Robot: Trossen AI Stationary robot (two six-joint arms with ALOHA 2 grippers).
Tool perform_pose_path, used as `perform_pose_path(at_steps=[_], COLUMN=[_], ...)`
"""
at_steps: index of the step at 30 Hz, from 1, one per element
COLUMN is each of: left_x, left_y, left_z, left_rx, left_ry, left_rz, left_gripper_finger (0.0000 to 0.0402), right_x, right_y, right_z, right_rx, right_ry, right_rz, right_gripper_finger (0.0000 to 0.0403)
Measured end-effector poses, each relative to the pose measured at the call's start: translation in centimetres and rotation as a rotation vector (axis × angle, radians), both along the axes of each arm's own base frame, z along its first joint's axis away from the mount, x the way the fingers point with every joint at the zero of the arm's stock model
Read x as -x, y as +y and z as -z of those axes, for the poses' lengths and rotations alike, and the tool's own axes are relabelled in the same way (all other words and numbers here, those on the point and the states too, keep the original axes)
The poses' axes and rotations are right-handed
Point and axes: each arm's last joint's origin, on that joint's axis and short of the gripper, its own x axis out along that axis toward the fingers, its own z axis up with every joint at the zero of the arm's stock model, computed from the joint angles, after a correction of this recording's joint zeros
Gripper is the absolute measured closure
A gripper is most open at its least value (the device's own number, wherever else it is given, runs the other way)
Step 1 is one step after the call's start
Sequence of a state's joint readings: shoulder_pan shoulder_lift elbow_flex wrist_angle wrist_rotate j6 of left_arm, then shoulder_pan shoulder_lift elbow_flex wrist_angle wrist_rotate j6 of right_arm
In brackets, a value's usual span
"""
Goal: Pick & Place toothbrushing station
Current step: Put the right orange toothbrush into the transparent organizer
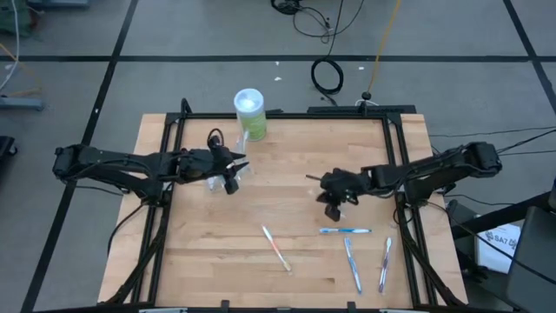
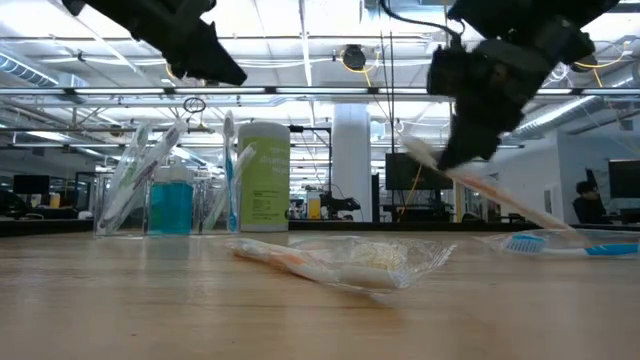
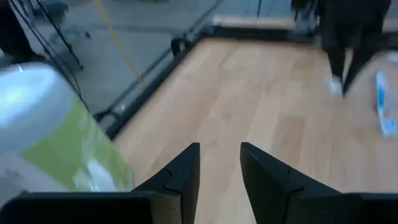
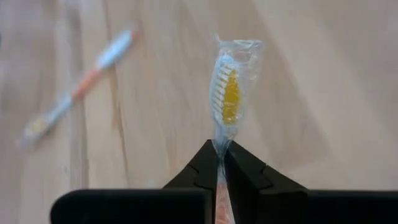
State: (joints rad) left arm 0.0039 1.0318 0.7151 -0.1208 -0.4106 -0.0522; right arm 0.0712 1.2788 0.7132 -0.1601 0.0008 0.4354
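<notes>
The clear cup [image 2: 170, 195] stands on the table at the far left, holding a blue tube and several toothbrushes. My left gripper [image 3: 219, 163] hovers open above it, with nothing between its fingers. My right gripper [image 1: 334, 198], over the table's middle, is shut on a wrapped toothbrush [image 4: 229, 93] with yellow-orange bristles. More toothbrushes lie flat on the table: an orange-and-white one [image 1: 276, 248], a blue one [image 1: 345, 231], another blue one [image 1: 352, 263] and a pinkish one [image 1: 384, 263]. My right gripper pinches the wrapped toothbrush just below its head [image 4: 219, 148] between its two fingers, which slant down from above. The head sticks out past the fingertips. The handle [image 2: 505, 198] slants down below the gripper; whether its lower end touches the table I cannot tell.
A tall green container [image 1: 249, 113] with a white lid stands near the far edge, just behind the cup. A black frame [image 1: 400, 156] runs along the table's sides and back. Bare wood lies between the two arms.
</notes>
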Motion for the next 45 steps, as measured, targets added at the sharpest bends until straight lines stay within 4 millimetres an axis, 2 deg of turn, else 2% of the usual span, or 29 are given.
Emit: perform_pose_path(at_steps=[7,15,21,29,33,38,45], left_x=[1.5,1.8,1.9,1.7,0.9,-1.3,-4.3], left_y=[-0.8,-1.5,-1.7,-1.9,-2.0,-2.1,-0.9], left_z=[-0.2,0.3,0.5,0.3,0.2,0.5,1.9], left_rx=[0.004,-0.046,-0.075,-0.085,-0.049,-0.029,0.005], left_ry=[0.051,0.129,0.156,0.143,0.082,0.009,-0.064], left_rz=[0.029,0.051,0.075,0.108,0.119,0.266,0.288], left_gripper_finger=[0.0284,0.0284,0.0284,0.0284,0.0284,0.0283,0.0279], right_x=[-1.7,-3.2,-4.6,-6.2,-6.4,-6.4,-6.4], right_y=[-1.8,-3.1,-3.6,-3.7,-3.9,-4.1,-4.1], right_z=[-2.6,-5.0,-5.3,-3.9,-3.7,-3.8,-3.9], right_rx=[0.133,0.323,0.432,0.477,0.47,0.455,0.456], right_ry=[-0.321,-0.628,-0.79,-0.904,-0.916,-0.927,-0.931], right_rz=[-0.038,-0.067,-0.068,-0.072,-0.07,-0.056,-0.056], right_gripper_finger=[0.0393,0.0394,0.0394,0.0394,0.0387,0.0387,0.0387])
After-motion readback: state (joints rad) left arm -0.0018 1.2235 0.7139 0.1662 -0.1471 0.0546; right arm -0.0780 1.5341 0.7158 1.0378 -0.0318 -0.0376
